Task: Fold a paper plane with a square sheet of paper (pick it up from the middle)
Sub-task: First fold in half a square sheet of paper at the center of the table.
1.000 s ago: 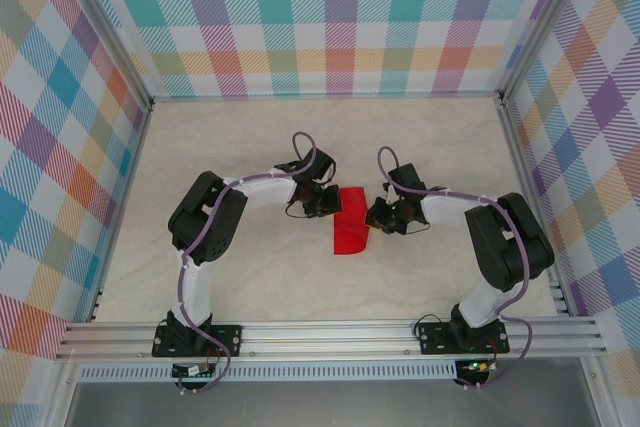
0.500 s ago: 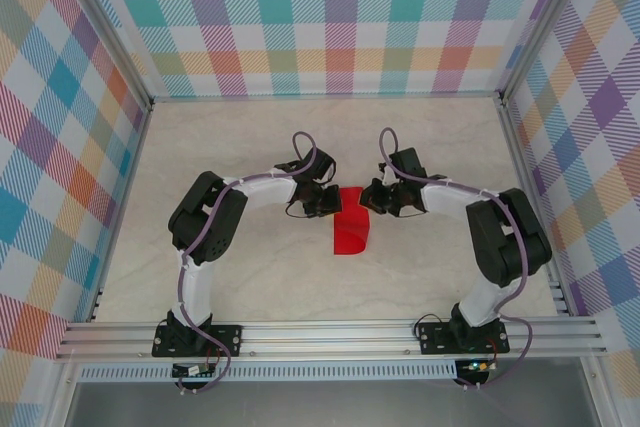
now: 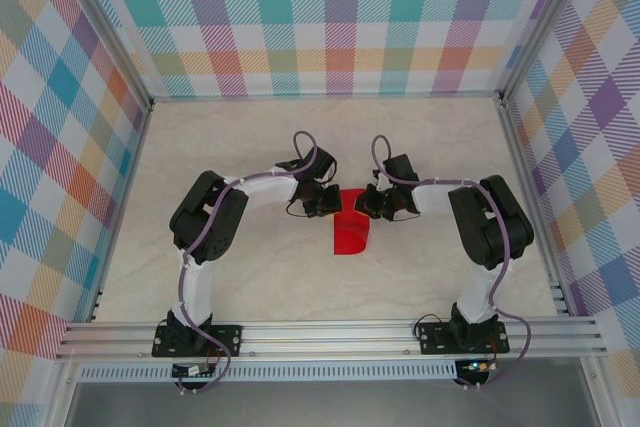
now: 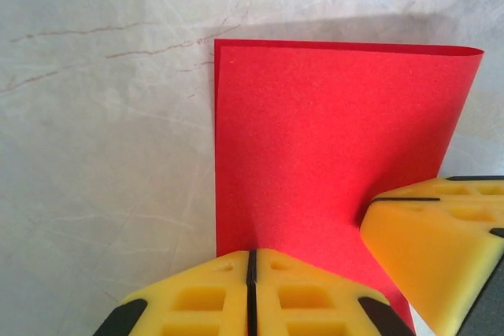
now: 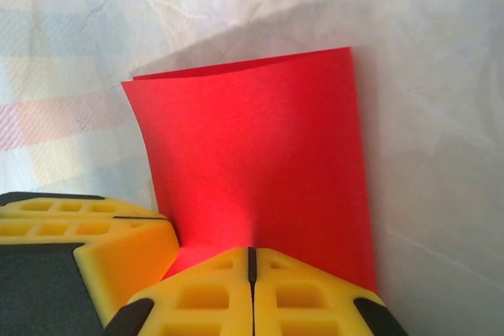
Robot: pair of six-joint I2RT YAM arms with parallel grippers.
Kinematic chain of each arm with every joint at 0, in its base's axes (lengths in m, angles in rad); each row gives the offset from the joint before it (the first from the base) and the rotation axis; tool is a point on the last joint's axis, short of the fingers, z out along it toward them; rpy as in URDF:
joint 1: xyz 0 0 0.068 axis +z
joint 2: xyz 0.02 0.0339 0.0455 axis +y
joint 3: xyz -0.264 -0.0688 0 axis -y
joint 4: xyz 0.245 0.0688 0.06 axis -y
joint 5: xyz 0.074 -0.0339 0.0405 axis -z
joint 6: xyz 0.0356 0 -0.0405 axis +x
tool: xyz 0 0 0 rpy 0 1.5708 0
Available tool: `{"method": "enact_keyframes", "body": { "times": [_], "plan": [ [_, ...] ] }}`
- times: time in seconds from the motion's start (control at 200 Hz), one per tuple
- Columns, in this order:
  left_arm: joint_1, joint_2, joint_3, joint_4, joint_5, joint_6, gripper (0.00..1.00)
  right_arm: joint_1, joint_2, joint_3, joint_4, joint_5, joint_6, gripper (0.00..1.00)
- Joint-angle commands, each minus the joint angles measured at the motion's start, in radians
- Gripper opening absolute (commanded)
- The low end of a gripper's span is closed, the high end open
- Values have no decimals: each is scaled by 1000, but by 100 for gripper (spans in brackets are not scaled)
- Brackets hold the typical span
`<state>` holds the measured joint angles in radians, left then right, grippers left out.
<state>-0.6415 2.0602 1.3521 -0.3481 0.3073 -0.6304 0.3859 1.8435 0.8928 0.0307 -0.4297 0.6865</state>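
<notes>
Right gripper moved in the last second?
Yes: the black right gripper moved away from the aluminium front rail, toward the checked back wall and leftward.

The table (image 3: pixel 250 277) has a pale beige top with a marble pattern; in the wrist views, thin brown veins run over it. Three walls stand around it, all covered with a checked cloth in pastel teal, pink, orange, yellow and purple: the back wall (image 3: pixel 340 27), the left wall (image 3: pixel 50 147) and the right wall (image 3: pixel 600 127). Aluminium posts (image 3: pixel 102 25) hold the corners. An aluminium rail (image 3: pixel 330 337) runs along the near edge. The light is soft and even.
</notes>
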Motion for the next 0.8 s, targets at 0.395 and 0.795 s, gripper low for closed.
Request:
{"method": "enact_keyframes", "body": {
  "times": [0.395,0.795],
  "plan": [
    [-3,87,-98,-165,-134,11,7,-94,-133,-86,65,143,50,5],
    [-2,89,-93,-158,-117,13,7,-18,-3,60,53,-33,31,5]
  ]
}}
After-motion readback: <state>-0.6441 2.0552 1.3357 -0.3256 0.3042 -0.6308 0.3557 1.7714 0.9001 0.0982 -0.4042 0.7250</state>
